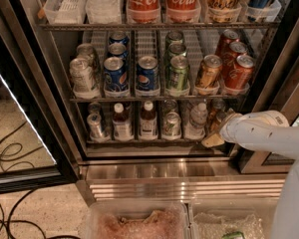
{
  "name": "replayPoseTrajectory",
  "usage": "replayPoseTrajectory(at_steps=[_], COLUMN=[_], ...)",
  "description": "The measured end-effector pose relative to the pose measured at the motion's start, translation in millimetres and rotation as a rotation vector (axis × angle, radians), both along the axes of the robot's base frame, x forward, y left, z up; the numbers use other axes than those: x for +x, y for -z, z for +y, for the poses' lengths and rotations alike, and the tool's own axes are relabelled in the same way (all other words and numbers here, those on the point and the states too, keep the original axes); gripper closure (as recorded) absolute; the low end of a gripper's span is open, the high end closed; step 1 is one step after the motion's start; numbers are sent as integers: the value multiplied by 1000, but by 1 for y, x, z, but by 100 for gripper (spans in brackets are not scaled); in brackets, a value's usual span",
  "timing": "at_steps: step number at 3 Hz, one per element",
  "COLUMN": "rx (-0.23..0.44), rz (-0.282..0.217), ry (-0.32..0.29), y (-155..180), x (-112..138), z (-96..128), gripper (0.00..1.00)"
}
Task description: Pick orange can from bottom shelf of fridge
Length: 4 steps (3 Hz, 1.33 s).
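The fridge (179,176) stands open before me, its racks full of drinks. On the bottom shelf (139,142), in the far right lane, stands the orange can (216,112), small and copper-toned and partly hidden. My gripper (217,132) reaches in from the right on a white arm (261,132). It sits right at the can, at the shelf's front right corner, low against the rail. Whether it touches the can is not visible.
The bottom shelf also holds silver cans (95,126), two brown bottles (148,119) and a clear bottle (197,118). The rack above carries blue, green, gold and red-orange cans. The glass door (20,133) hangs open at left over floor cables (10,153). Clear bins (139,223) sit below.
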<state>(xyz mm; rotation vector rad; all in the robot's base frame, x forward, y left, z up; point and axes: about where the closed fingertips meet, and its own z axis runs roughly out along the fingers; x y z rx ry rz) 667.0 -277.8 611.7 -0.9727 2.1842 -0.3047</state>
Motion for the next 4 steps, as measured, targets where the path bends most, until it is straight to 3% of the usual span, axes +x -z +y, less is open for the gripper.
replayPoseTrajectory(at_steps=[1,4], rx=[0,0], rz=[0,0], ry=[0,0], y=[0,0], x=[0,0], z=[0,0], gripper=[0,66])
